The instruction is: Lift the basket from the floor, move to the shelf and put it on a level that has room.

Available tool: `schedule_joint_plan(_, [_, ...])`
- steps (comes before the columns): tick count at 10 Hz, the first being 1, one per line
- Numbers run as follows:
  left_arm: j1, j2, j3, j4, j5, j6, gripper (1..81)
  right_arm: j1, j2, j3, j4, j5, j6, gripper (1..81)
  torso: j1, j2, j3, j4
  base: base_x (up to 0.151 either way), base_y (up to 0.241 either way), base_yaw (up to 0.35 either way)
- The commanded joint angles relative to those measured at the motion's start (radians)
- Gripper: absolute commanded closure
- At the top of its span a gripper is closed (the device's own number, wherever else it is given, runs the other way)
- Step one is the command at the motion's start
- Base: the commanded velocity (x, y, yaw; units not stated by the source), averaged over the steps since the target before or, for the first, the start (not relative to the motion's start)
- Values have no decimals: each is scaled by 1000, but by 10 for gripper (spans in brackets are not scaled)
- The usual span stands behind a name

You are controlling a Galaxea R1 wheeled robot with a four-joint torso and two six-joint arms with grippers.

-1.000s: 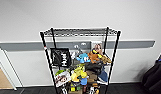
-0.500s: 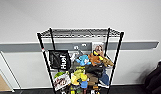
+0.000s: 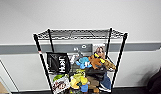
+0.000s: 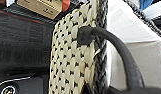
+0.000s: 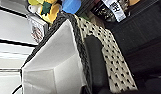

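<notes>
The shelf (image 3: 43,62), a tall black wire rack, stands against the white wall straight ahead. Its top level (image 3: 79,33) is a bare wire grid. The woven tan-and-dark basket (image 4: 71,57) with its cream lining hangs close to both wrists, off the dark floor (image 4: 21,45). One dark loop handle (image 4: 121,52) runs down into my left gripper (image 4: 121,90), which is shut on it. The other handle (image 5: 94,62) runs into my right gripper (image 5: 96,88), also shut. The basket sits low in front of the rack's lower tiers.
The middle and lower tiers hold a black bag (image 3: 58,62), stuffed toys (image 3: 96,61) and boxes (image 3: 61,85). A grey rail (image 3: 18,48) runs along the wall behind the rack. A dark shape (image 3: 157,81) sits at the right edge.
The rack has grown slightly larger in the head view, so the camera has come a little closer. The things on the tiers have not moved.
</notes>
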Motion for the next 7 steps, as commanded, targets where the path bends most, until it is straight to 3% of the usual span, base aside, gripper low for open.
schedule_joint_plan(1, [-104, -28, 51, 8, 47, 12, 811, 100, -38, 48, 11, -35, 13, 811, 0, 0, 0, 0, 117, 0, 0])
schedule_joint_plan(7, [-104, -28, 51, 8, 47, 12, 811, 100, -38, 49, 11, -33, 13, 811, 0, 0, 0, 0, 116, 0, 0])
